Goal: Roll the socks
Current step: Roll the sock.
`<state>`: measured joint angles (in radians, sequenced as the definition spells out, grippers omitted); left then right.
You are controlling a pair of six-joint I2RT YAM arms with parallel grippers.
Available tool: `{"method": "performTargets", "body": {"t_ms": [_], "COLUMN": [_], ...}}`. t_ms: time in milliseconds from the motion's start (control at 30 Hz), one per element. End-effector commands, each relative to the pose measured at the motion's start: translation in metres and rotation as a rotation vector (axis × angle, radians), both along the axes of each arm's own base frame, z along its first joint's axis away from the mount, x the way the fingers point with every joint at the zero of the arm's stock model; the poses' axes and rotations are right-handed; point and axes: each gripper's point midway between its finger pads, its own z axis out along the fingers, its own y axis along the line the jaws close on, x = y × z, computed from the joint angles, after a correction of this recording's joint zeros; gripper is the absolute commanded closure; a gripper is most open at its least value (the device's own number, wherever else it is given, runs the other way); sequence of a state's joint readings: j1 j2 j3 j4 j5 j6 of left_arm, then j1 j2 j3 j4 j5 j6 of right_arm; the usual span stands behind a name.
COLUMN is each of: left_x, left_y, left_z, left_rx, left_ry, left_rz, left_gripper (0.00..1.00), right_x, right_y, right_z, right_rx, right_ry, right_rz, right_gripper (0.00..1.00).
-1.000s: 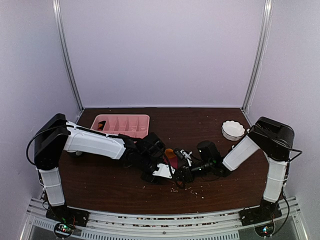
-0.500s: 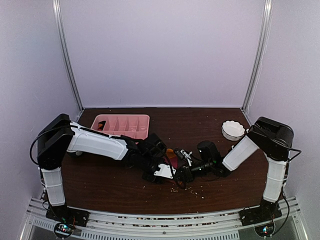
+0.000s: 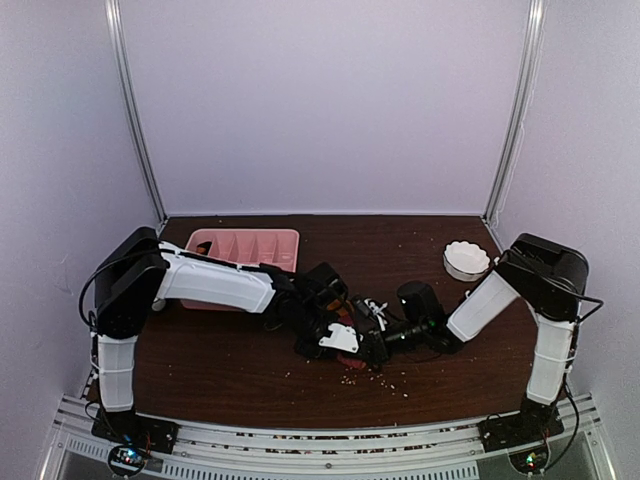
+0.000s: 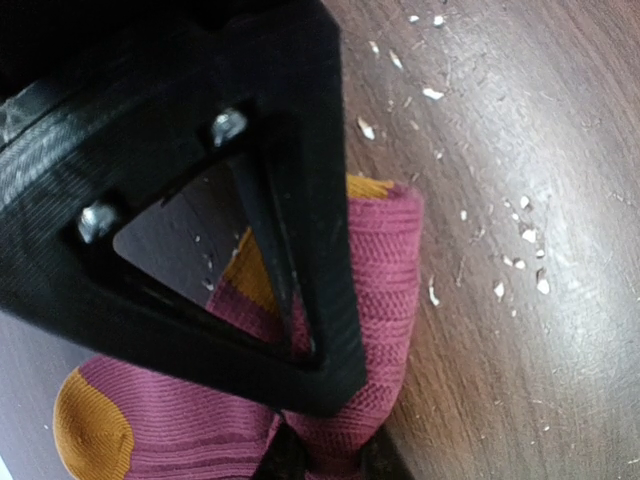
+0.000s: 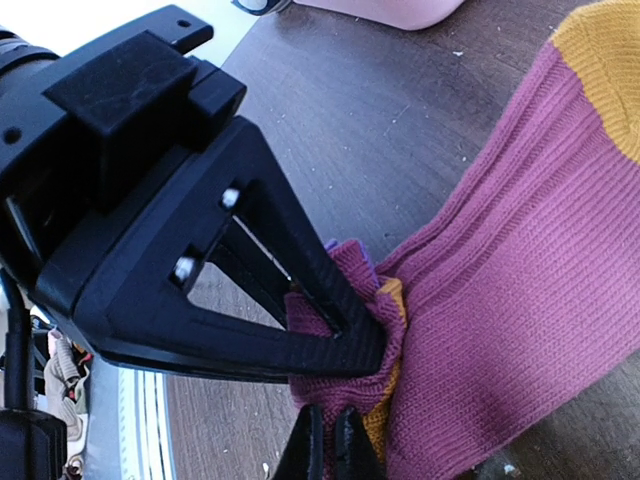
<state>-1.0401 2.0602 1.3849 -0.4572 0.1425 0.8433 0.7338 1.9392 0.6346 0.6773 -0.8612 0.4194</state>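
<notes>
**Both claws pinch one sock**

Our right claw [image 5: 335, 440] is shut on the sock [image 5: 520, 250]. Just beyond its tips, our left claw [image 5: 345, 335] clamps a bunched fold. The ribbed magenta sock, patched with orange, trails away from both across the brown table [image 5: 380, 90].

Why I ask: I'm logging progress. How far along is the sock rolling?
Done: one end of the sock is bunched up, which is a start at most. In hand: the left gripper pinches that bunch, and the right gripper is shut on the fabric just beside it. Left: most of the sock lies flat and unrolled on the table, and no finished roll shows.
</notes>
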Motion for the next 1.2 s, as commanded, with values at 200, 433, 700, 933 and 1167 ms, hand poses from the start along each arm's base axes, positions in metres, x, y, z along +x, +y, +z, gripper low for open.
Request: {"method": "performTargets", "body": {"t_ms": [200,433,700,933,1167], "left_x": [-0.024,-0.030,-0.029,-0.025,-0.024], "left_y": [0.046,0.059,0.069,0.071,0.076], "left_z": [-0.046,-0.039,-0.042,-0.041,-0.043], "left_rx": [0.240,0.205,0.179,0.159,0.161], "left_ry": [0.192,0.393,0.504,0.570,0.607], "left_rz": [0.034,0.133,0.161,0.194,0.197], "left_gripper": [1.00,1.00,1.00,1.00,1.00], "right_x": [-0.028,0.003,0.060,0.029,-0.028], "right_y": [-0.050,-0.066,-0.126,-0.074,-0.041], "right_z": [-0.060,-0.018,0.057,0.083,0.038], "right_rx": [-0.253,-0.255,-0.257,0.003,-0.331], "right_ry": [0.159,-0.140,-0.456,-0.533,-0.925], "right_rz": [-0.088,-0.210,-0.677,-0.343,0.023], "right_gripper": [0.89,0.04,0.00,0.00,0.00]}}
